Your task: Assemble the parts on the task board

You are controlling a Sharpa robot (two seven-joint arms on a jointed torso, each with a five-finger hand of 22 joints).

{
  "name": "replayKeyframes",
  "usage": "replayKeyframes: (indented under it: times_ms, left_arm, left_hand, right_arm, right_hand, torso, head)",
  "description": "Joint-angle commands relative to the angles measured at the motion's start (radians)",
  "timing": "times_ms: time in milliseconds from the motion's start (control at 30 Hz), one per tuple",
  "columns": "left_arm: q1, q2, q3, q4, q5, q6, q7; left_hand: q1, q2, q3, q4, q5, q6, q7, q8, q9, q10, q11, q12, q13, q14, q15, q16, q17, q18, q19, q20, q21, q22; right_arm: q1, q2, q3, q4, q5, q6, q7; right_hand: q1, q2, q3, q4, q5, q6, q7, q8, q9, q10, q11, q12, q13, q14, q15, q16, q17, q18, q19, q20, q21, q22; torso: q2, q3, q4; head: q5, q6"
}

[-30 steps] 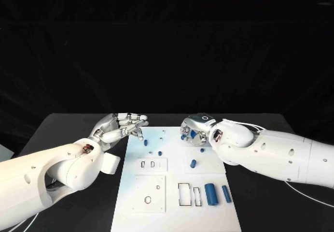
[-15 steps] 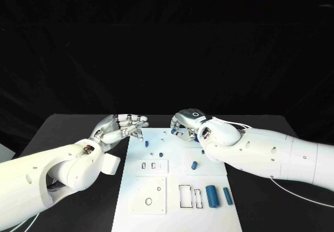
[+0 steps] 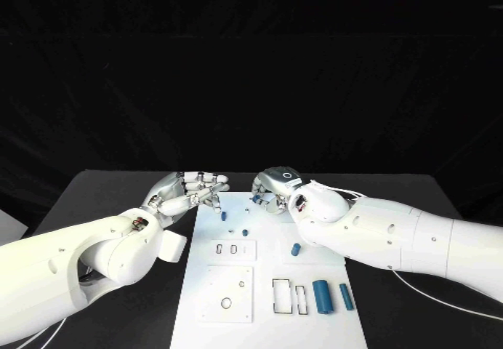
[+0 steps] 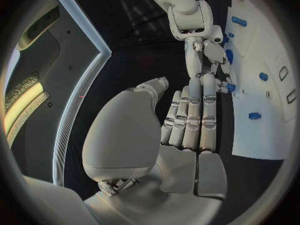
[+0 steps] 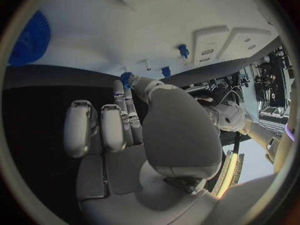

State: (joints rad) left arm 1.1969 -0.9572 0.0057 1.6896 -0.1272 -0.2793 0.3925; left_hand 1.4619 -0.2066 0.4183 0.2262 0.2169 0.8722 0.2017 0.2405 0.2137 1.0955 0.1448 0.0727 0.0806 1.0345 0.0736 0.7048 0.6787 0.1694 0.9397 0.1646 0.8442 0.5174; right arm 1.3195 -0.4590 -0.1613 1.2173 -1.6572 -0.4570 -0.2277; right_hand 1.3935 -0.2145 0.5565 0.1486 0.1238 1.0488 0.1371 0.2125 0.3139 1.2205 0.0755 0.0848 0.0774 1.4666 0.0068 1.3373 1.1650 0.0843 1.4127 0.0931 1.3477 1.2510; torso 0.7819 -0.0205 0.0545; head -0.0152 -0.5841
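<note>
Head camera overhead, wrist cameras close — sharing task board [image 3: 267,283]

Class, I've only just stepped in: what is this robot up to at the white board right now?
The robot is assembling small blue parts on the white task board. Its right hand is at the board's far end and pinches a small blue part at its fingertips. Its left hand hovers at the far left corner, fingers extended, apparently empty. Two blue cylinders lie near the board's near right side.
</note>
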Motion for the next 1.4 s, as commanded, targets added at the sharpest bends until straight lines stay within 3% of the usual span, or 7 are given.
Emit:
replayKeyframes:
  times_ms: [33,433,767,1200,1400]
  left_arm:
    - [0.002,0.003,0.001,0.000,0.003,0.022,0.005]
    - [0.002,0.001,0.001,-0.001,0.003,0.025,0.003]
    - [0.002,0.000,0.001,-0.002,0.002,0.027,0.002]
    - [0.004,-0.001,0.001,-0.003,0.002,0.030,-0.001]
    - [0.004,-0.001,0.001,-0.003,0.002,0.031,-0.002]
  left_hand:
    - [0.003,0.006,0.007,0.000,-0.005,-0.004,0.003,-0.005,0.001,-0.005,-0.002,0.001,0.001,-0.007,-0.001,0.004,0.001,0.013,-0.008,0.000,0.006,0.001]
    - [0.003,0.007,0.008,-0.001,-0.005,-0.003,0.003,-0.004,0.002,-0.004,-0.002,0.001,0.002,-0.008,-0.001,0.005,0.001,0.013,-0.009,0.000,0.007,0.002]
    - [0.003,0.007,0.008,-0.001,-0.005,-0.003,0.003,-0.004,0.002,-0.004,-0.002,0.001,0.002,-0.008,-0.001,0.005,0.001,0.013,-0.009,0.000,0.007,0.002]
    - [0.003,0.007,0.008,-0.001,-0.005,-0.003,0.003,-0.004,0.002,-0.004,-0.002,0.001,0.002,-0.008,-0.001,0.005,0.001,0.013,-0.009,0.000,0.007,0.002]
    - [0.003,0.007,0.010,-0.002,-0.005,-0.003,0.003,-0.004,0.003,-0.004,-0.002,0.002,0.002,-0.010,-0.001,0.007,0.002,0.013,-0.012,0.000,0.011,0.004]
  right_arm:
    - [-0.003,0.008,0.001,-0.011,0.007,-0.011,0.006]
    - [-0.009,0.028,0.001,-0.029,0.006,-0.028,0.000]
    - [-0.009,0.039,0.003,-0.036,0.000,-0.031,-0.005]
    - [-0.010,0.064,0.004,-0.070,-0.001,0.014,-0.022]
    - [-0.011,0.072,0.004,-0.080,-0.001,0.029,-0.021]
  right_hand:
    - [-0.007,0.003,0.006,-0.002,0.001,0.002,0.004,0.005,0.002,0.002,0.002,-0.005,-0.001,0.036,-0.009,0.007,0.001,-0.018,0.006,0.002,0.005,0.000]
    - [-0.007,0.000,0.006,-0.003,0.002,0.001,0.005,0.005,0.002,0.002,0.002,-0.006,-0.001,0.036,-0.010,0.007,0.001,-0.018,0.007,0.002,0.006,0.001]
    - [-0.008,-0.001,0.007,-0.003,0.002,0.001,0.005,0.005,0.003,0.002,0.003,-0.006,-0.001,0.035,-0.010,0.007,0.001,-0.018,0.007,0.003,0.006,0.001]
    - [-0.010,-0.004,0.007,-0.003,0.002,-0.001,0.006,0.004,0.004,0.002,0.003,-0.008,-0.002,0.035,-0.009,0.008,0.000,-0.017,0.005,0.004,0.004,-0.001]
    - [-0.011,-0.008,0.007,-0.004,0.001,-0.004,0.007,0.003,0.004,0.000,0.004,-0.009,-0.002,0.034,-0.009,0.008,-0.002,-0.017,0.004,0.005,0.003,-0.002]
  torso:
    - [0.003,-0.0008,-0.0010]
    - [0.003,-0.0020,0.0024]
    - [0.003,-0.0008,-0.0007]
    - [0.006,-0.0005,0.0025]
    - [0.005,-0.0021,-0.0008]
  head:
    - [0.003,-0.001]
    - [0.006,-0.003]
    - [0.011,-0.003]
    - [0.015,-0.003]
    - [0.017,-0.005]
